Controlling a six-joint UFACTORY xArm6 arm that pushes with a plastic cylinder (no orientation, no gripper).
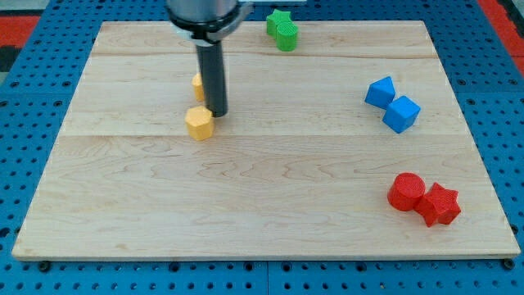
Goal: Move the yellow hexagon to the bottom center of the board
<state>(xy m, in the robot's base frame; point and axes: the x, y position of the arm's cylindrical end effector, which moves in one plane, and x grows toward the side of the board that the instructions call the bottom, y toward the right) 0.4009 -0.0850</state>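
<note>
The yellow hexagon (199,123) lies on the wooden board (262,213), left of centre and in the upper half. My tip (217,113) stands just to the hexagon's upper right, touching or nearly touching it. A second yellow block (197,82) sits behind the rod to its left, mostly hidden, so I cannot make out its shape.
Two green blocks (282,30) stand together at the top edge, right of the rod. Two blue blocks (392,104) sit at the right. A red cylinder (406,192) and a red star (440,205) touch at the lower right.
</note>
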